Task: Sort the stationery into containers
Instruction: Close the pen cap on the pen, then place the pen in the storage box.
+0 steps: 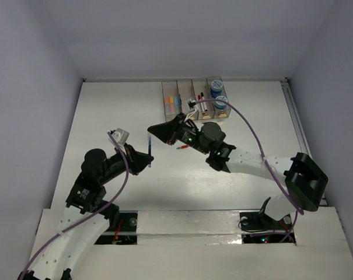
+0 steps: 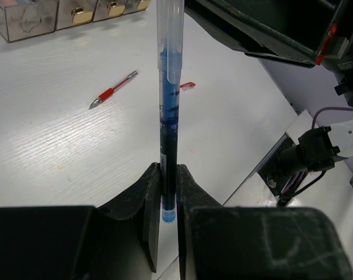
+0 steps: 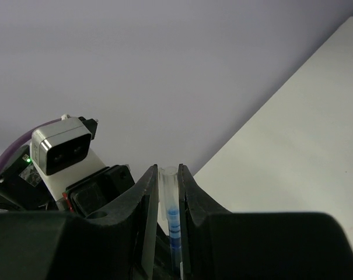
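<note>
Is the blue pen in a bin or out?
Out. Left claw and right claw grip the blue pen at opposite ends, over the table, well short of the bins.

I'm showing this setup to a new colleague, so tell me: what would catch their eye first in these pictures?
Both arms meet mid-table on one blue pen: the left gripper clamps one end, and the right gripper is closed on its clear other end. A red pen lies loose on the table nearby, and the row of containers sits at the far edge, partly filled.
</note>
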